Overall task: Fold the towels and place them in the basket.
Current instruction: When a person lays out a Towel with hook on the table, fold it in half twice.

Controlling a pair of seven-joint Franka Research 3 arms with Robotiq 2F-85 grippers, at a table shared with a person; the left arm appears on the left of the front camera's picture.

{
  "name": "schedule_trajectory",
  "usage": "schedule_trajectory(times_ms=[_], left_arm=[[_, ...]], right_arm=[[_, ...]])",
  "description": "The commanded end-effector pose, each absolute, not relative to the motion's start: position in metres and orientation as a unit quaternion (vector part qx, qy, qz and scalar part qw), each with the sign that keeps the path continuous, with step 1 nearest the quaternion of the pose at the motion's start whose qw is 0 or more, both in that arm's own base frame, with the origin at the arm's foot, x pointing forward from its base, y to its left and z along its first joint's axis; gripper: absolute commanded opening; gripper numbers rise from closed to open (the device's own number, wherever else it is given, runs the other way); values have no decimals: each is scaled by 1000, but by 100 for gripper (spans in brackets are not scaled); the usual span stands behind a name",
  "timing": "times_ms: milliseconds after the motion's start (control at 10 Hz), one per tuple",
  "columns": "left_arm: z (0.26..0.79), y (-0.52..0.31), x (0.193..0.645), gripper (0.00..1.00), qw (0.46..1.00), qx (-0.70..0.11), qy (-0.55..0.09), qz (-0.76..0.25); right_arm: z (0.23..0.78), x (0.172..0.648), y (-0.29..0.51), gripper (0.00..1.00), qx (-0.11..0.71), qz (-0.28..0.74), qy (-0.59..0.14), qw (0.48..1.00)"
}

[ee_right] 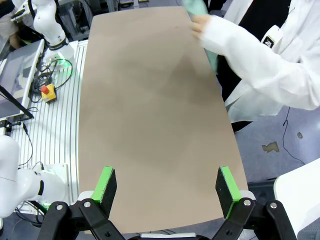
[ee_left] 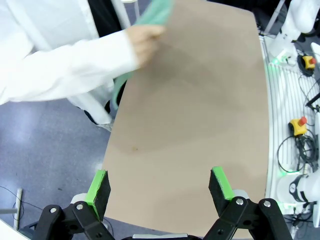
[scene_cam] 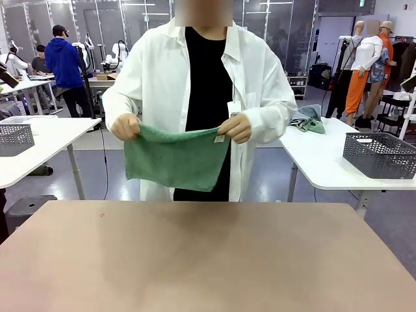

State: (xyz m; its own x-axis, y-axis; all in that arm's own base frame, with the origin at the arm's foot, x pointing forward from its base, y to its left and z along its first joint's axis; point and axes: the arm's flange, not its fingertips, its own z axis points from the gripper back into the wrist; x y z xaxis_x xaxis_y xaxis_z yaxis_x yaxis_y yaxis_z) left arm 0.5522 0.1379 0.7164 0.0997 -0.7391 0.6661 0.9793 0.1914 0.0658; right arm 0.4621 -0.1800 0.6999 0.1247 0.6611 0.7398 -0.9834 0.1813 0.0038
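A person in a white coat stands at the far side of my brown table (scene_cam: 208,260) and holds a mint green towel (scene_cam: 175,159) by its top edge with both hands, so it hangs in front of them above the far table edge. The towel (ee_left: 155,14) also peeks in at the top of the left wrist view, and the towel (ee_right: 196,6) at the top of the right wrist view. My left gripper (ee_left: 159,181) is open high above the left end of the table with nothing in it. My right gripper (ee_right: 166,181) is also open and holds nothing.
A dark mesh basket (scene_cam: 380,155) stands on the white table at the right, beside a heap of blue-grey and green cloth (scene_cam: 309,119). Another mesh basket (scene_cam: 14,138) sits on the white table at the left. Other people work in the background.
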Motion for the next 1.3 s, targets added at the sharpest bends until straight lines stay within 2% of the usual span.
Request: schedule_trajectory(times_ms=[0, 600, 1200], left_arm=[[716, 138, 552, 100, 713, -203, -295, -602], [723, 144, 551, 100, 710, -232, -319, -583], [729, 146, 539, 100, 704, -239, -322, -585]], right_arm=[[703, 462, -177, 100, 265, 589, -311, 697], [723, 455, -176, 100, 262, 537, -349, 723], [725, 450, -175, 100, 265, 520, -364, 726]])
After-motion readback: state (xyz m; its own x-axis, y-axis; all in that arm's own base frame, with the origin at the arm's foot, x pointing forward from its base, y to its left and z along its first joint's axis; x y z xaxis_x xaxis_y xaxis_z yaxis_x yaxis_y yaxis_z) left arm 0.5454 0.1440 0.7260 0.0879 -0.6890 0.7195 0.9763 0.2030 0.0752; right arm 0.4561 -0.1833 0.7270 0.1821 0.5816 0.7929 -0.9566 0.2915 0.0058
